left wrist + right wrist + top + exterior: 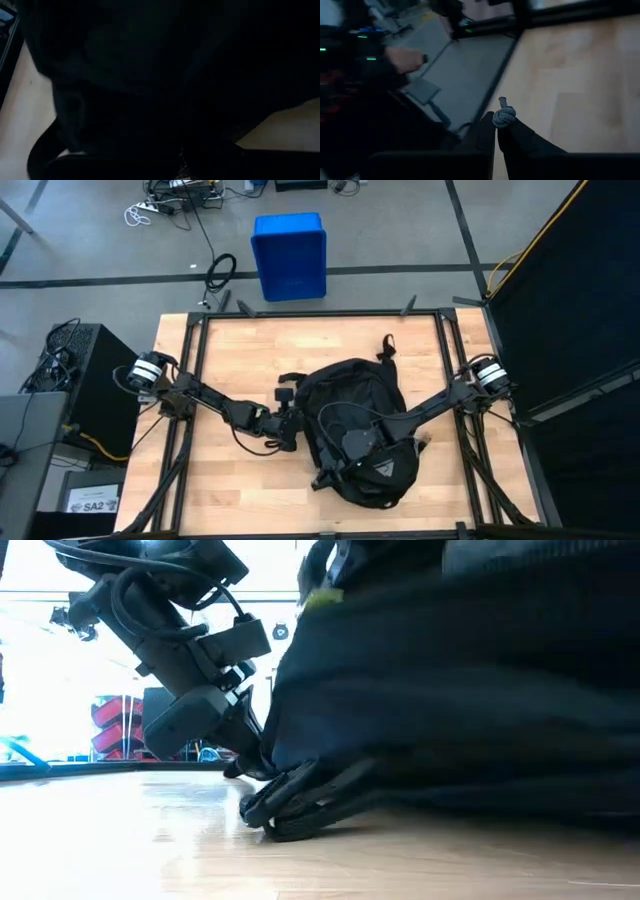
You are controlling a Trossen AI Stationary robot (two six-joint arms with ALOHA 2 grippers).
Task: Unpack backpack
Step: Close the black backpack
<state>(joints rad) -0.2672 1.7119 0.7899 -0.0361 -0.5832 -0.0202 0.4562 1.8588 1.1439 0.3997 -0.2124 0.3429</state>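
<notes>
The black backpack [355,430] lies flat on the middle of the wooden table, with its pale triangular logo [386,471] toward the near edge. It fills the right part of the low view [450,690] and the left wrist view [150,75]. My left gripper [290,425] is at the backpack's left side, low against the fabric [245,750]. My right gripper [352,442] reaches in from the right over the top of the backpack and is shut on a grey knotted zip pull cord [504,116]. My right gripper pinches the grey zip pull cord just below its knot [503,120] between the two fingertips [487,131]. The knot stands out past the fingertips. The arm comes slanting down from the table's right side. What the cord leads to is hidden behind the fingers.
A blue plastic bin [289,255] stands on the floor beyond the far edge. Loose straps [300,802] lie on the table at the backpack's left near corner. Bare wood [200,480] shows left and right of the backpack. A black curtain [570,300] hangs at the right.
</notes>
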